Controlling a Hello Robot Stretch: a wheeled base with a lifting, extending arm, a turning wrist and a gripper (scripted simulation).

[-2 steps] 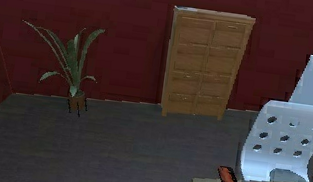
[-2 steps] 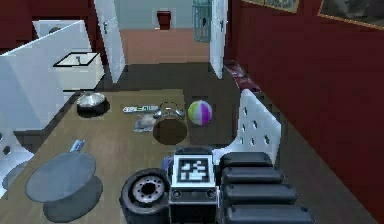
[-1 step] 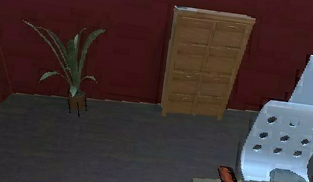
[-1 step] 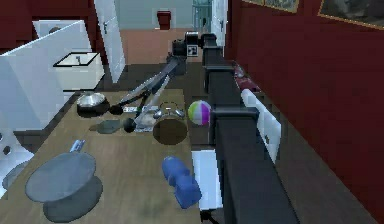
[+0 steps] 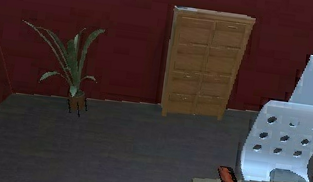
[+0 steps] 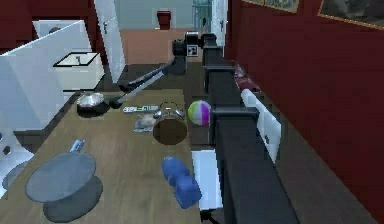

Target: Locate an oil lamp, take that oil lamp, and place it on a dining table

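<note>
Nearest, on the table [image 6: 120, 160] in the arm side view, grey plates [image 6: 60, 180] lie left of a blue lump [image 6: 182, 183] and a white sheet [image 6: 211, 178]. Farther out, left to right: a dark pan [image 6: 92, 102], the tool [image 6: 140, 86], a small dark rounded thing [image 6: 165, 122] with a pale top, which I cannot tell to be the oil lamp or not, and a many-coloured ball [image 6: 200, 112] just beside it. Whether the tool grasps anything cannot be told. Ahead stand a potted plant [image 5: 72, 63], a wooden dresser [image 5: 205, 65] and a white chair [image 5: 284, 141]
</note>
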